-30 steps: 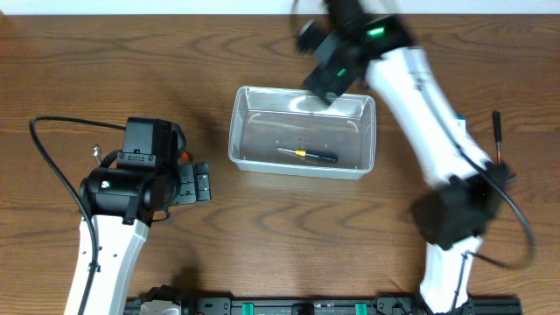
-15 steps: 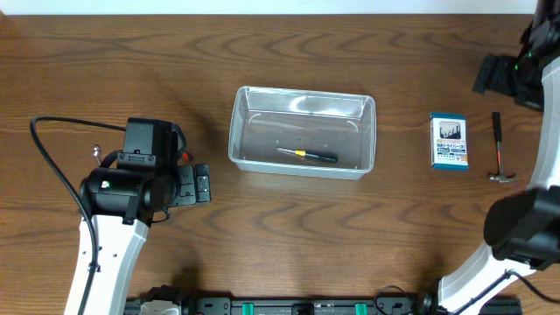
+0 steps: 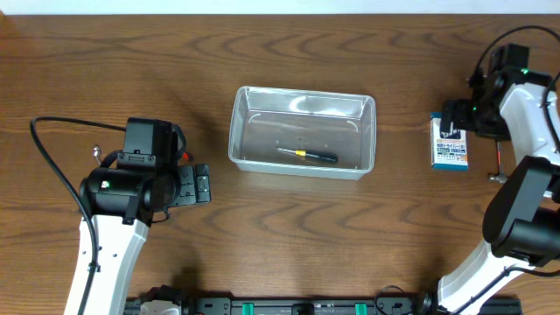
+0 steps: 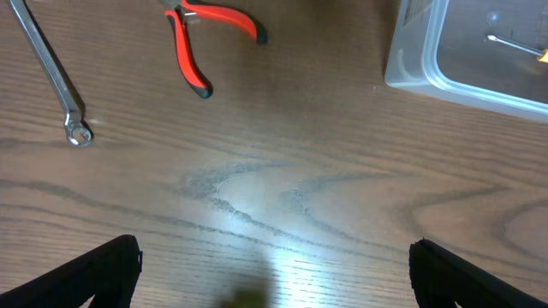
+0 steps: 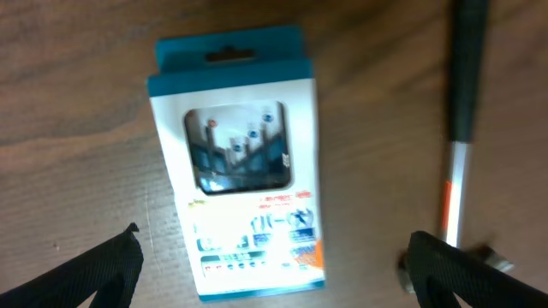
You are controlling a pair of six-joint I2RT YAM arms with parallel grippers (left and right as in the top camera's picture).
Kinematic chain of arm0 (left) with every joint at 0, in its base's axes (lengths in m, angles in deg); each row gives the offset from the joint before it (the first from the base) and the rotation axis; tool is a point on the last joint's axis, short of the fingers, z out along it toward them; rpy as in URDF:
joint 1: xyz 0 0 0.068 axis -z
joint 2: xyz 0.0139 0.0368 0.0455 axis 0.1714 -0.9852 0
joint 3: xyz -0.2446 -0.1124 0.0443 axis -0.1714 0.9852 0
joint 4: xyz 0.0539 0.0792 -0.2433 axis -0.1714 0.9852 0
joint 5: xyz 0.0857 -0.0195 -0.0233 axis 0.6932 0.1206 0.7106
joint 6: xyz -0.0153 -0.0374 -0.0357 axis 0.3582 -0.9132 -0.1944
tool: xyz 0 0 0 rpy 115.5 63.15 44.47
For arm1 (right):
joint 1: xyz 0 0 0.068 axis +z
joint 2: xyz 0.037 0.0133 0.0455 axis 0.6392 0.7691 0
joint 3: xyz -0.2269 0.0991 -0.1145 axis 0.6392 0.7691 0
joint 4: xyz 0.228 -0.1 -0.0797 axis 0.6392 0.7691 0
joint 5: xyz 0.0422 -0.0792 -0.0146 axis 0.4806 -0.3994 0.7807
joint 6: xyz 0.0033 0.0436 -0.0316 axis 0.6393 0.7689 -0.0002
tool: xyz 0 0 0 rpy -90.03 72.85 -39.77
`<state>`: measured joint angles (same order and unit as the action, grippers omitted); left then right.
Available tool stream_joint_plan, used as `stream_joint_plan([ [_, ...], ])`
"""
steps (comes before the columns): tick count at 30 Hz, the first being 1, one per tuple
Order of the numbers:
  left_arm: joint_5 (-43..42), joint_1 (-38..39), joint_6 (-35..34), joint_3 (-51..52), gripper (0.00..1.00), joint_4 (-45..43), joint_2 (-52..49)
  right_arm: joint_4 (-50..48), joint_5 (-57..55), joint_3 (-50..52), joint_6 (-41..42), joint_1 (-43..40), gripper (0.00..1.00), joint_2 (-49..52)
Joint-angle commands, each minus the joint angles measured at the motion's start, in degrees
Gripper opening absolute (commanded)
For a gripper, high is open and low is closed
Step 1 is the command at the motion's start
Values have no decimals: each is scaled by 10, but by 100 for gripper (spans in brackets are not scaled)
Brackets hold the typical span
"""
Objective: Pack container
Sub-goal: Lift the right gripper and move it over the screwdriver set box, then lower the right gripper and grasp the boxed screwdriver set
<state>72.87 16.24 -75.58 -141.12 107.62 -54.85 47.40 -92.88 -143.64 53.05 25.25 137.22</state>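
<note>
Your right pincer [image 3: 458,116], released, has moved over the box [image 3: 450,144] right of the container [image 3: 234,131]; left pincer [image 4: 274,257] released; wooden worktop [image 3: 131,52].

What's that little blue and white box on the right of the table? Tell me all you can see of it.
The box is a flat retail pack, seemingly cardboard: teal top tab with a hang slot, white front with a window showing small blue items, print too blurred to read. It lies face up on the wooden table, apart from the hammer beside it. Only the table touches it; the right gripper hovers above, open.
</note>
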Motion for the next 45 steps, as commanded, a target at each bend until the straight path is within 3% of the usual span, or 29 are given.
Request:
stream_joint_plan([
  [1, 5, -3, 1, -9, 98, 1, -1, -28, 10, 36, -21, 5, 99, 2],
  [15, 5, -3, 1, -9, 98, 1, -1, -112, 43, 132, -53, 5, 99, 2],
  [25, 5, -3, 1, -9, 98, 1, -1, -161, 66, 171, -122, 5, 99, 2],
  [39, 5, -3, 1, -9, 98, 1, -1, -173, 61, 172, -95, 5, 99, 2],
  [45, 5, -3, 1, -9, 98, 1, -1, -173, 61, 172, -95, 5, 86, 2],
])
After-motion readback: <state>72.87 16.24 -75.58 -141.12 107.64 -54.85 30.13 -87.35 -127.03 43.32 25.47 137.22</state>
